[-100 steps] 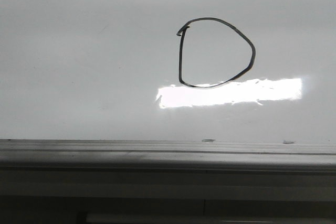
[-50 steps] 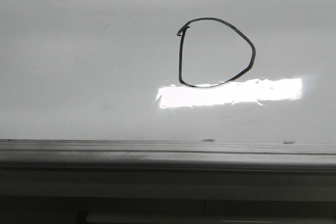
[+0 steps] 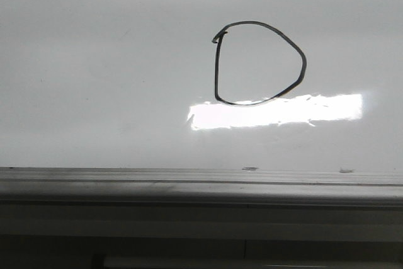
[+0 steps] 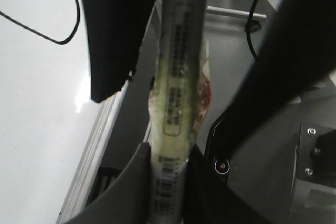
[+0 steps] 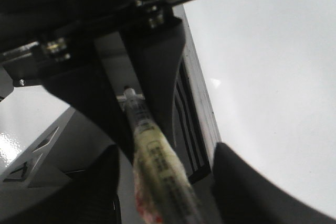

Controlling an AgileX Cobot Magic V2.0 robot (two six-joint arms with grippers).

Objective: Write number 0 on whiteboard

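Note:
The number 0 [image 3: 217, 70] is a thin black closed loop, D-like, on the glossy whiteboard [image 3: 94, 80], right of centre in the front view. No gripper shows in that view. In the left wrist view my left gripper [image 4: 169, 151] is shut on a marker [image 4: 178, 87] with a barcode label and yellowish tape; part of the loop [image 4: 58, 40] and the board [image 4: 37, 108] lie beside it. In the right wrist view my right gripper [image 5: 168, 149] has its jaws apart. The same taped marker [image 5: 152, 153] runs between them, with a gap on each side.
A bright white glare patch [image 3: 277, 110] lies just under the loop. A grey metal ledge [image 3: 189, 184] runs along the board's lower edge; it also shows in the left wrist view [image 4: 94, 145] and in the right wrist view [image 5: 197, 119].

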